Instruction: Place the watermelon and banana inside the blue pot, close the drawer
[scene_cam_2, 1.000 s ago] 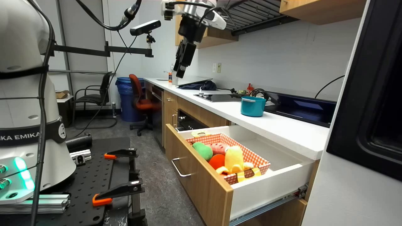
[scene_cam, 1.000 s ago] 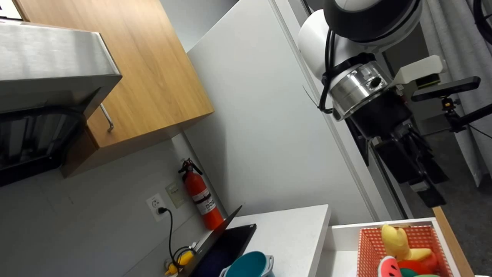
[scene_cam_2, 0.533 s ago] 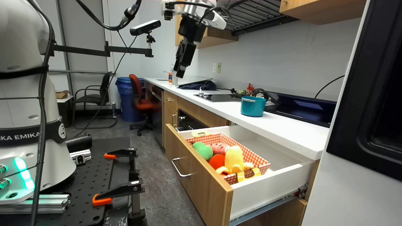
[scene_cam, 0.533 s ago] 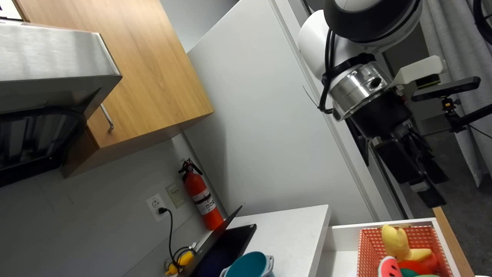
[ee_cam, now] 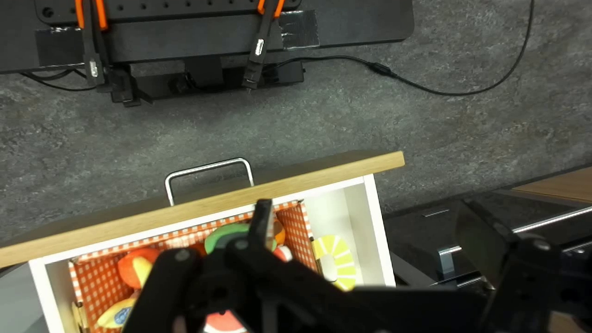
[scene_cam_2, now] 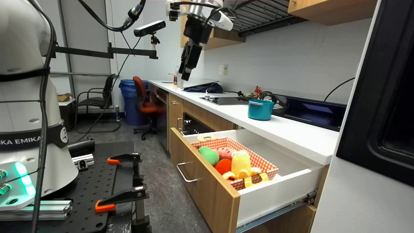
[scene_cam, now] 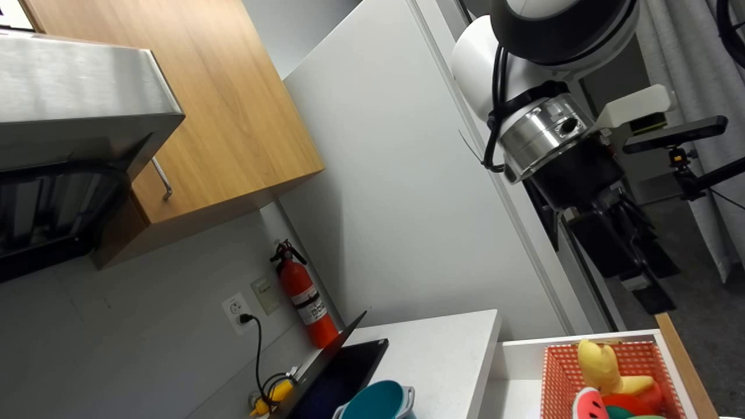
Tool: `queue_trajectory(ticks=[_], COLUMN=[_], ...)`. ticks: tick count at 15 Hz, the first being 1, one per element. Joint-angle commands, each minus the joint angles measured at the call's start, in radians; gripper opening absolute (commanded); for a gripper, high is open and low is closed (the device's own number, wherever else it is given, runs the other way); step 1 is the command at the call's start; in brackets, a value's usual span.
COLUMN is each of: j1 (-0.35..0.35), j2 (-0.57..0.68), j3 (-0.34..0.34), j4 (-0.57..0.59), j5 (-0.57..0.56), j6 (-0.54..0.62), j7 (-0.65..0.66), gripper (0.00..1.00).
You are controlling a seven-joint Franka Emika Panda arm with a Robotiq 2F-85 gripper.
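The drawer [scene_cam_2: 207, 184] is pulled open; it shows in both exterior views [scene_cam: 687, 366] and the wrist view [ee_cam: 323, 173]. Inside, a red-checked basket holds the watermelon, red with dark seeds [scene_cam: 589, 402], paler in an exterior view [scene_cam_2: 225, 152] and partly hidden by my gripper in the wrist view [ee_cam: 224, 321]. The yellow banana [scene_cam_2: 241, 165] stands up in the basket [scene_cam: 599, 364]. The blue pot [scene_cam_2: 260, 110] is on the white counter [scene_cam: 375, 401], out of the wrist view. My gripper [ee_cam: 370, 222] is open and empty, high above the drawer's front edge [scene_cam: 649, 291] [scene_cam_2: 185, 74].
The basket [scene_cam_2: 255, 153] also holds green and orange toy fruits [scene_cam_2: 208, 155]. A black slab [scene_cam_2: 310, 110] lies behind the pot on the counter [scene_cam_2: 291, 132]. An upper cabinet [scene_cam: 192, 116] and hood hang above. Clamps [scene_cam_2: 123, 197] stick out from the robot's table across the aisle.
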Motion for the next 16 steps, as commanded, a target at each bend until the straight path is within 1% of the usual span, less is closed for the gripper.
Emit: queue_trajectory(ticks=[1,3,5,10,16], j1=[-0.017,-0.023,-0.030,-0.051,-0.065], j2=[0.034,0.061,0.088,0.158,0.259], j3=[0.011,0.011,0.013,0.007,-0.004], j4=[0.018,0.028,0.032,0.029,0.036], j5=[-0.013,-0.023,-0.035,-0.053,-0.032], j6=[0.024,0.046,0.094,0.254,0.433], j7=[0.010,0.021,0.036,0.092,0.167], gripper=[1.00,1.00,1.00,1.00,1.00])
